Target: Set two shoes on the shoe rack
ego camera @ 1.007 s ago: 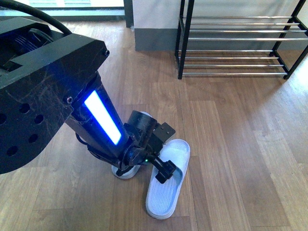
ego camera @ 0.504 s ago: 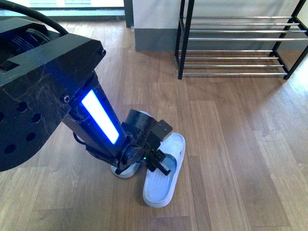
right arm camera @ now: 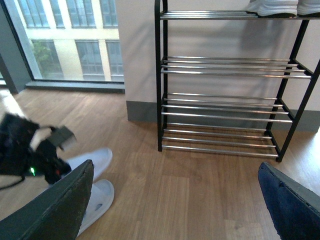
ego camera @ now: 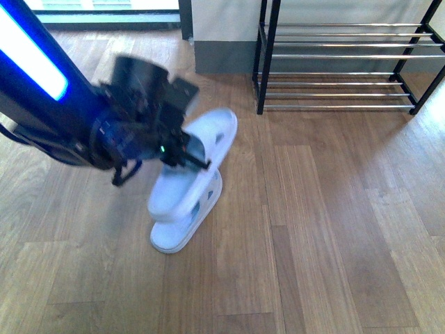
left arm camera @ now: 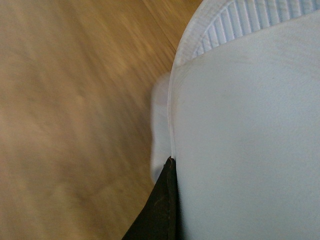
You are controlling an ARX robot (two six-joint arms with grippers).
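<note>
Plainly the job is at an early stage. The wooden floor (ego camera: 334, 229) fills most of the front view. The shoe rack (ego camera: 334, 56) stands against the far wall, and its lower chrome shelves are bare. The right wrist view shows the rack's four tiers. Only the top one holds anything, a pair of white-soled shoes (right arm camera: 272, 6) cut off by the frame edge, and I cannot tell what kind they are.

The left arm (ego camera: 42, 118), with its blue light strip, reaches across the floor well short of the rack. Its left gripper (ego camera: 182, 149) is clamped on a pale blue slide (ego camera: 208, 132), which is held off the boards and tilted, toe toward the rack. The left wrist view agrees: a dark fingertip (left arm camera: 160, 205) presses against the slide's pale surface. The picture is blurred, so the exact bite is unclear.

A second slide (ego camera: 184, 223) sits just below the first, apparently on the floor. I cannot tell whether the two touch.

The right gripper (right arm camera: 175, 172) hangs back facing the rack with its fingers spread wide and nothing between them.

By my reading, neither slide has been shelved. The held one has yet to be carried over and set on a tier, then its mate fetched.
</note>
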